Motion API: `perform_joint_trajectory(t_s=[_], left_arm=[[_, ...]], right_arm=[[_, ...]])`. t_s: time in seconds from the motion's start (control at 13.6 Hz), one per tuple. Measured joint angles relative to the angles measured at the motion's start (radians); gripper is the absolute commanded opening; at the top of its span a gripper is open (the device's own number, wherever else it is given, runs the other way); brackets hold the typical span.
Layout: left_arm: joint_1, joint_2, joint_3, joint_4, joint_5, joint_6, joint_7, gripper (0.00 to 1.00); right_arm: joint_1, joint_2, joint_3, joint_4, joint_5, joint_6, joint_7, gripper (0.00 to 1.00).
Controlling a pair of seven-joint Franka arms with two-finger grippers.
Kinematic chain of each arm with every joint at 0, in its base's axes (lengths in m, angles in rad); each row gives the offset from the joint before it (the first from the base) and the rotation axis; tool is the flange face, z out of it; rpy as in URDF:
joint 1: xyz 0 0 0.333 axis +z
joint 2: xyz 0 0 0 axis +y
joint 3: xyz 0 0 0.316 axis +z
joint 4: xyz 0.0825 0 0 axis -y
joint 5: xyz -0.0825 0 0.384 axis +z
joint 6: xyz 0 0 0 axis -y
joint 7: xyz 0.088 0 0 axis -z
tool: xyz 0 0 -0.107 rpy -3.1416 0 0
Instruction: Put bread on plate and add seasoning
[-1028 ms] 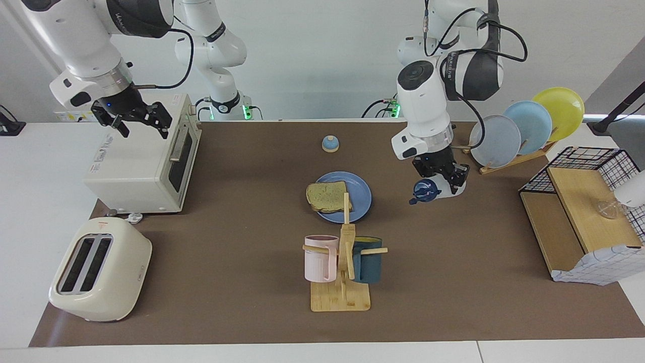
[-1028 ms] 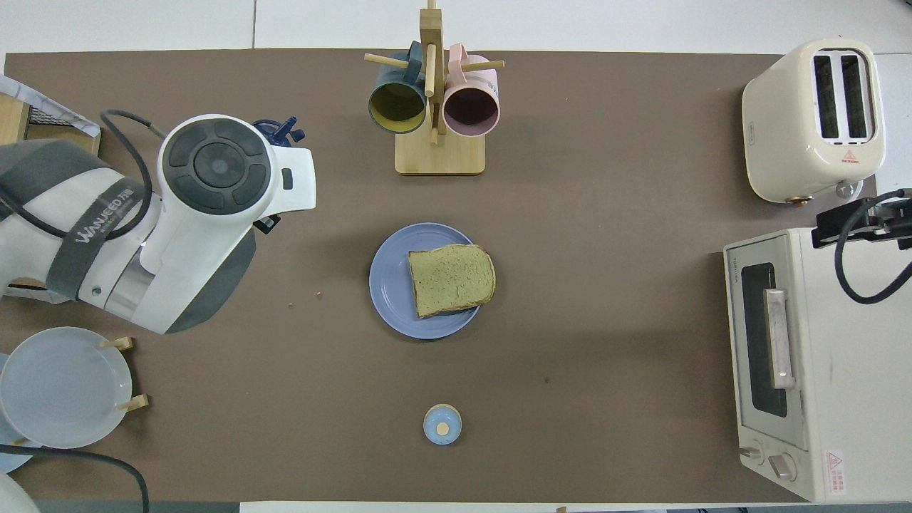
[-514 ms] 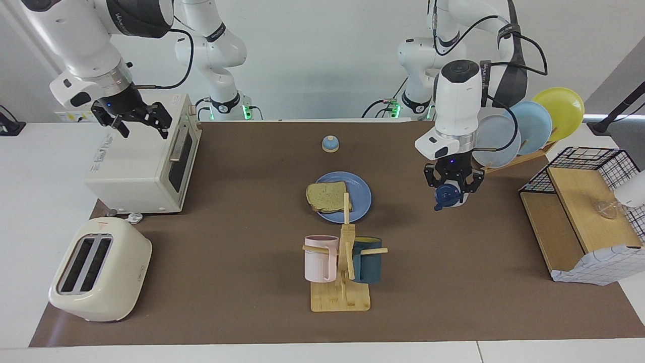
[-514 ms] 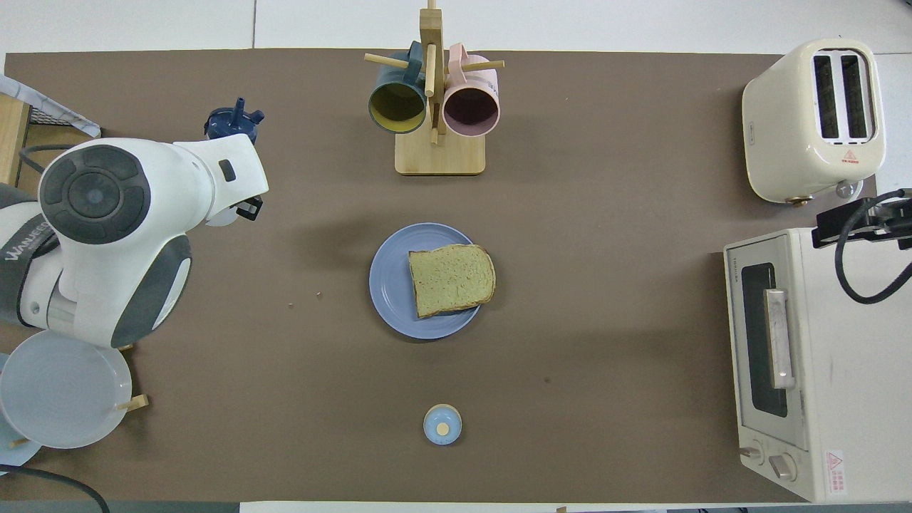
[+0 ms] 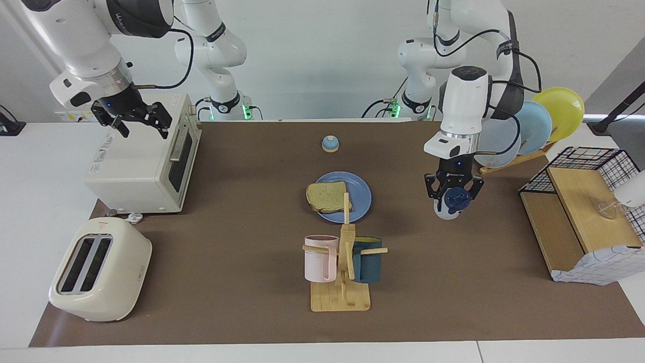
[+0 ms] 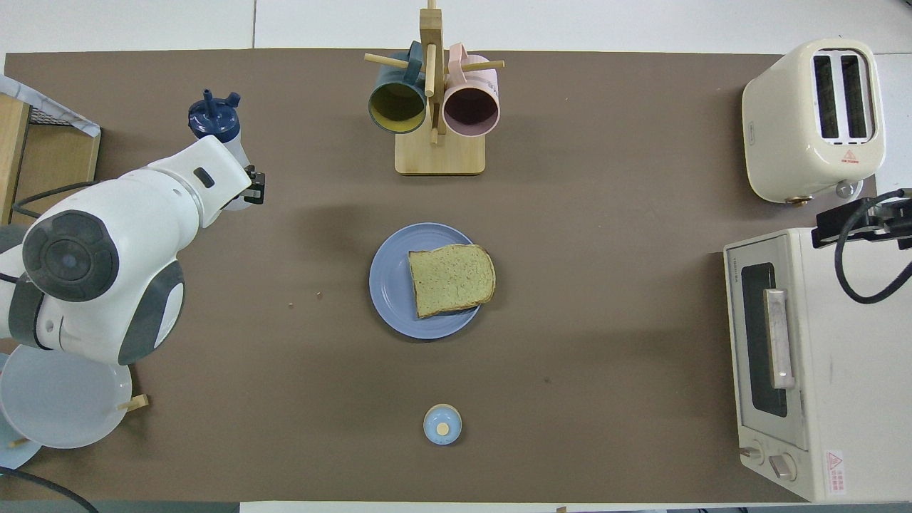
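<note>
Brown matting [image 5: 227, 212] covers my table; mid-table, the tan bread slice [image 5: 327, 196] lies on the round blue plate [image 5: 362, 197]. My left gripper [image 5: 453, 197] pinches the blue-capped white seasoning bottle [image 5: 452, 203] toward its end; my right gripper [image 5: 133, 119] waits spread over the white oven [image 5: 141, 161].

Bright, even room light from overhead, nothing dim anywhere. Under the left gripper [image 5: 453, 201] the brown mat [image 5: 242, 212] carries only a faint, soft-edged shadow, and another pale smudge lies beside the plate [image 6: 388, 285], toward that gripper. The toaster [image 5: 101, 269], well away from the left gripper, shows a mild sheen but no harsh glare. Both views are sharp, with no motion blur on the arm, and straight table edges
</note>
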Motion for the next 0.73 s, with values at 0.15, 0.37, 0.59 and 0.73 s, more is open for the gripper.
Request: perform_joint_trajectory(t_s=[0.15, 0.37, 0.59, 0.73], left_arm=[[0.01, 0.0, 0.0, -0.025, -0.001, 0.085, -0.05, 0.0], [0.024, 0.001, 0.0, -0.117, -0.001, 0.292, -0.126, 0.0], [0.041, 0.016, 0.0, -0.19, -0.002, 0.464, -0.148, 0.0], [0.051, 0.046, 0.001, -0.227, -0.002, 0.589, -0.152, 0.0]], right_arm=[[0.0, 0.0, 0.0, 0.0, 0.0, 0.0, 0.0, 1.0], [0.0, 0.0, 0.0, 0.0, 0.0, 0.0, 0.0, 1.0], [0.0, 0.0, 0.0, 0.0, 0.0, 0.0, 0.0, 1.0], [0.0, 0.0, 0.0, 0.0, 0.0, -0.008, 0.0, 1.0]])
